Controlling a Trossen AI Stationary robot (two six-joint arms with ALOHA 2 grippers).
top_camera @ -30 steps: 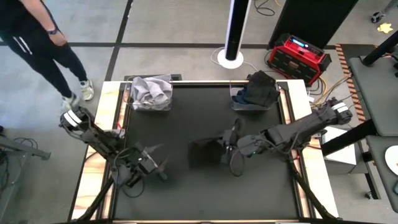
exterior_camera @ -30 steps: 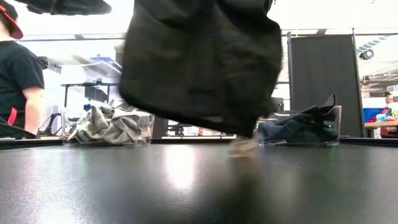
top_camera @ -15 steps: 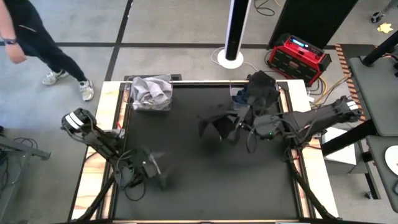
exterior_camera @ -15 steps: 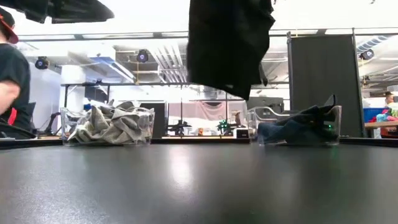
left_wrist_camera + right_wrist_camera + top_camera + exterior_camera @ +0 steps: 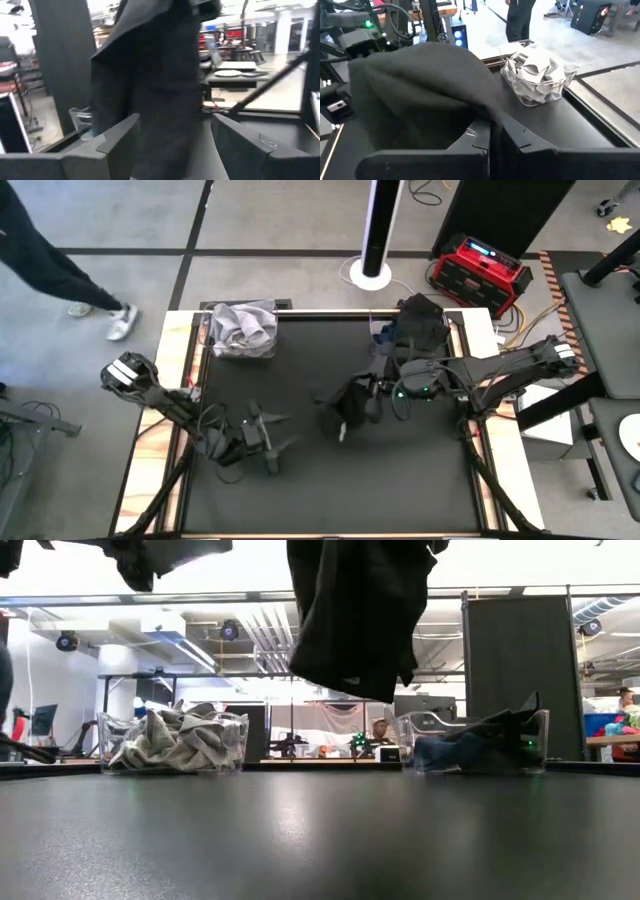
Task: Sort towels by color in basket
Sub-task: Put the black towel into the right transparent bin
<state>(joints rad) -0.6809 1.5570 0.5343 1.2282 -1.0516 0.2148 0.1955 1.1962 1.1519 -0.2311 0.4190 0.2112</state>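
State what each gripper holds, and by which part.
Right gripper pinches the black towel by its upper edge; the cloth hangs clear of the table. Left gripper is open, holding nothing.

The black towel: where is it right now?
The black towel hangs mid-table, off the surface, from the shut right hand, short of the dark-towel bin.

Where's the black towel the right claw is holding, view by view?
High view: black towel at table centre, hanging from the shut right claw.
Low view: top centre, clear of the tabletop.
Left wrist view: fills the middle, beyond the open left claw.
Right wrist view: draped over that claw's fingers.
Shared landmark: the clear bin of light towels; not visible in the left wrist view.
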